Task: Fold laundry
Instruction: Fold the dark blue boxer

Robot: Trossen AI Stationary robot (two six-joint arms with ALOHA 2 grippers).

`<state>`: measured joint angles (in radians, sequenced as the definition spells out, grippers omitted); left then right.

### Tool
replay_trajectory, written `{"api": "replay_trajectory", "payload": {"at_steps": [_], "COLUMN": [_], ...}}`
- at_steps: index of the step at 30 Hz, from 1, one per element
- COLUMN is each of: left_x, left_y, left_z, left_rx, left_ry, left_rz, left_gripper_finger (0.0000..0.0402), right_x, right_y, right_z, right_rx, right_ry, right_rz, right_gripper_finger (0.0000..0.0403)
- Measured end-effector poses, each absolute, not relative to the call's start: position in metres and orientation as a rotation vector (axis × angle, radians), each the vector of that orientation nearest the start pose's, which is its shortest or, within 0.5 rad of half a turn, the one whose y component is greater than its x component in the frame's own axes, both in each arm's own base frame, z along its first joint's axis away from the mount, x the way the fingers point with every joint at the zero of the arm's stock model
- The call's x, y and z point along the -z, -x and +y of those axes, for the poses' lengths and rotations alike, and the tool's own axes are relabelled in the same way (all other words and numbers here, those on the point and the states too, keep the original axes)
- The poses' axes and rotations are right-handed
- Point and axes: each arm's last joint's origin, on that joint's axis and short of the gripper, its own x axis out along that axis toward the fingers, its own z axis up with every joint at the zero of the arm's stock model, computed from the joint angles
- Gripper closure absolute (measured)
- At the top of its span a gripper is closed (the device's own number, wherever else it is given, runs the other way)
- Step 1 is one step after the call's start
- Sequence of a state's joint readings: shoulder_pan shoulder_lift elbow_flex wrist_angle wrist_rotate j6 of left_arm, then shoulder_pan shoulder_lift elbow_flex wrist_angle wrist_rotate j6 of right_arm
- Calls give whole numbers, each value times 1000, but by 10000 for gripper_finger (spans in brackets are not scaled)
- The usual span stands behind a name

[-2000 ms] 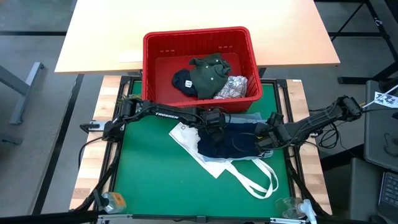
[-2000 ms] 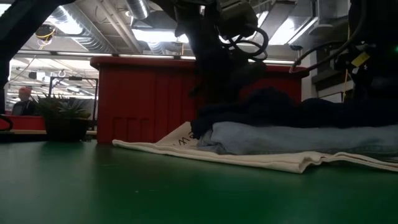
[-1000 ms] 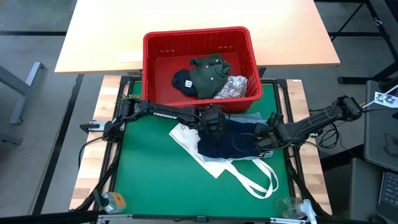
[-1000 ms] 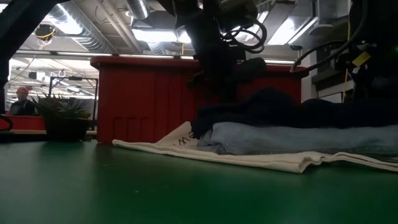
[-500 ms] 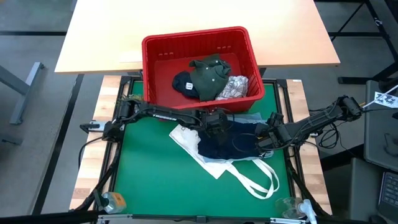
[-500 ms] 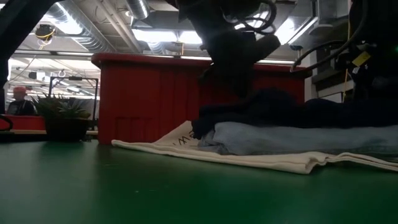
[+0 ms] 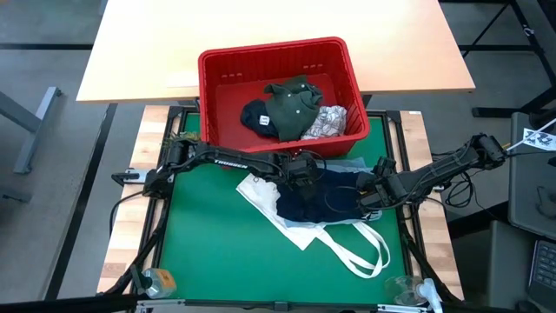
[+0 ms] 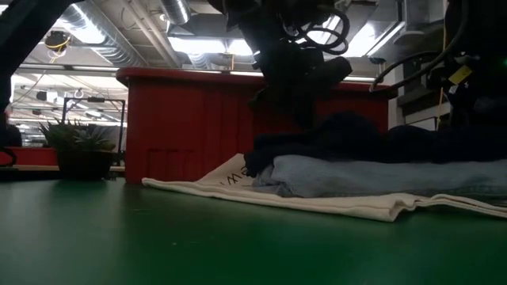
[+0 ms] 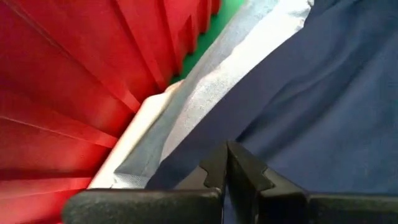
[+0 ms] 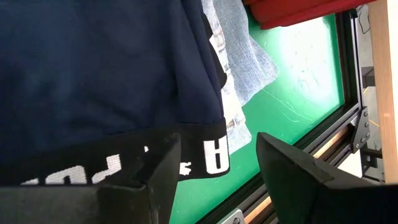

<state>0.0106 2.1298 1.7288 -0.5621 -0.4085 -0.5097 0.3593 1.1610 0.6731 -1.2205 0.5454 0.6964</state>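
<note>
Red slotted basket at the far edge of the green mat, half onto a pale wooden tabletop. White tote bag spread flat just in front of the basket, long handles trailing toward the near right corner. Potted plant way off left.

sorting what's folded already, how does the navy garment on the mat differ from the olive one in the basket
The navy garment lies spread flat on the pile on the green mat, atop light denim; the olive garment sits crumpled inside the red basket. The navy one has both end effectors, left and right, at it; the olive one is untouched. Both are dark, soft clothing.
</note>
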Motion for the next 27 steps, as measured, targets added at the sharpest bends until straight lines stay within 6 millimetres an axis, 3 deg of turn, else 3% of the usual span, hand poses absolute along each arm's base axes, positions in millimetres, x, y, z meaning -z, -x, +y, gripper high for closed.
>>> {"api": "replay_trajectory", "payload": {"at_steps": [8,16,23,27], "left_x": [-246,-248,-233,-207], "left_y": [-472,-473,-475,-477], "left_z": [-8,-32,-38,-36], "left_rx": [-506,-473,-550,-580], "left_ry": [255,272,272,261], "left_rz": [736,734,734,778], "left_gripper_finger": [398,398,398,398], "right_x": [-192,-192,-192,-192], "right_y": [-143,-143,-143,-143], "right_z": [38,38,38,38], "right_rx": [636,636,636,635], "right_ry": [191,191,191,187], "right_rz": [1360,1360,1359,1354], "right_gripper_finger": [194,194,194,194]}}
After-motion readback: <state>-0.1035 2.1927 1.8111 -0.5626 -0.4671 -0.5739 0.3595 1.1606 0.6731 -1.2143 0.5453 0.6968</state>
